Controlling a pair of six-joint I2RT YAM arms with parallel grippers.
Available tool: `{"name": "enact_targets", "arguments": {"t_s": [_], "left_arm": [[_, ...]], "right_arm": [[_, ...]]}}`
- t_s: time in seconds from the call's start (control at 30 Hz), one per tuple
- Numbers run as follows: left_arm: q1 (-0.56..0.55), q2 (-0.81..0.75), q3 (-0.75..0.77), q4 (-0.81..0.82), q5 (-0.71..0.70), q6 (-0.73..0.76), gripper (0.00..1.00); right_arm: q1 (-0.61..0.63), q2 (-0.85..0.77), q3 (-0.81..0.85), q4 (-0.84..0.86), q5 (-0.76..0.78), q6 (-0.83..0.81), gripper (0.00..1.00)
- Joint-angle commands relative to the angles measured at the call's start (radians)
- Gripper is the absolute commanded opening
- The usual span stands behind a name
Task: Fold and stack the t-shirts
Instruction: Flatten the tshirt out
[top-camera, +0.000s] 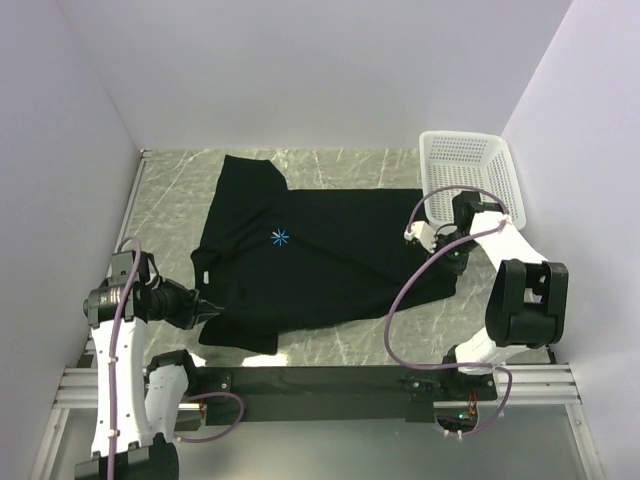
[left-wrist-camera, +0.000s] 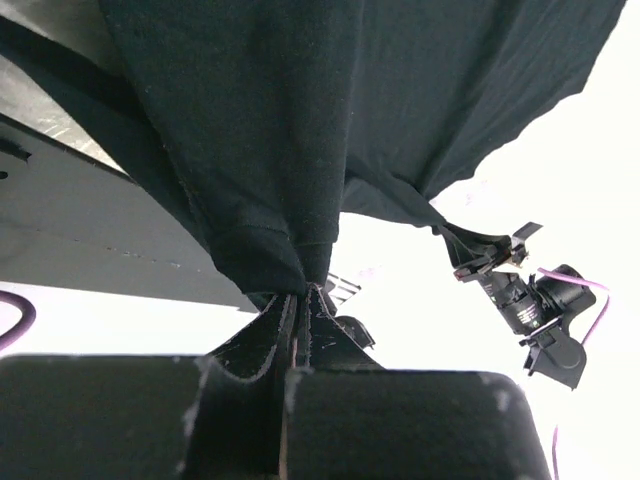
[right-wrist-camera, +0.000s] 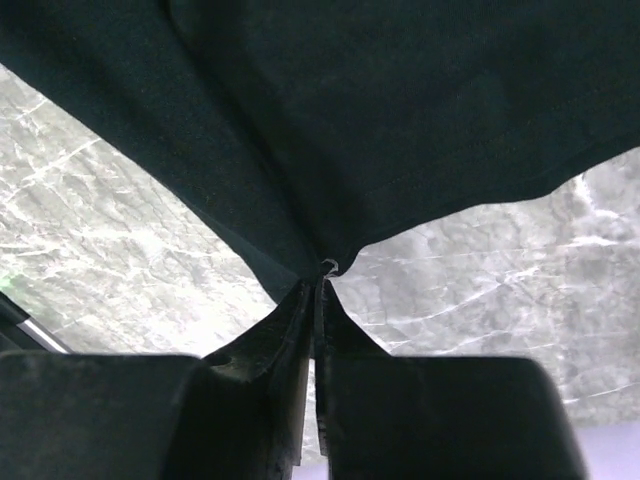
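Both arms pinch the near edge of the black short-sleeved cloth t-shirt (top-camera: 330, 260), one at each end of its length.

The garment lies spread on the grey marble-patterned table (top-camera: 330, 165), its long axis running left to right. The sleeves and light-blue starburst logo (top-camera: 280, 237) are at the left, the hem at the right near the white perforated plastic basket (top-camera: 468, 160). The left gripper (top-camera: 205, 308) is clenched on the near-left sleeve end, and the right gripper (top-camera: 447, 252) on the near-right hem corner. From both sets of closed tips the cloth fans away toward the far wall, so a fold would likely carry this edge forward.
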Motion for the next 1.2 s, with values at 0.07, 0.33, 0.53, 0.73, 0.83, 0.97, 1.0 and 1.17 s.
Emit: {"name": "enact_targets", "arguments": {"t_s": [0.07,0.33,0.53,0.73,0.83,0.97,1.0,1.17], "left_arm": [[0.000,0.023,0.027,-0.031,0.028,0.040,0.05],[-0.002,0.055,0.320,-0.028,-0.045,0.171,0.74],[0.000,0.061,0.279,0.241,-0.111,0.235,0.77],[-0.044,0.171,0.019,0.787,-0.238,0.287,0.78],[-0.043,0.382,0.054,0.956,-0.274,0.309,0.79],[-0.058,0.685,0.221,1.095,-0.246,0.379,0.77],[-0.064,0.746,0.264,1.083,-0.268,0.401,0.77],[-0.077,1.139,0.586,0.991,-0.291,0.520,0.73]], "right_arm": [[-0.002,-0.055,-0.021,-0.023,0.001,-0.056,0.15],[-0.118,-0.234,-0.057,-0.195,-0.050,-0.272,0.47],[-0.118,-0.217,0.005,-0.157,-0.207,-0.139,0.52],[0.096,-0.085,0.133,0.045,-0.331,0.293,0.53],[0.187,-0.026,0.191,0.129,-0.320,0.505,0.53],[0.209,0.086,0.320,0.238,-0.307,0.781,0.53],[0.209,0.134,0.384,0.236,-0.306,0.803,0.52],[0.215,0.233,0.516,0.216,-0.292,0.867,0.52]]}}
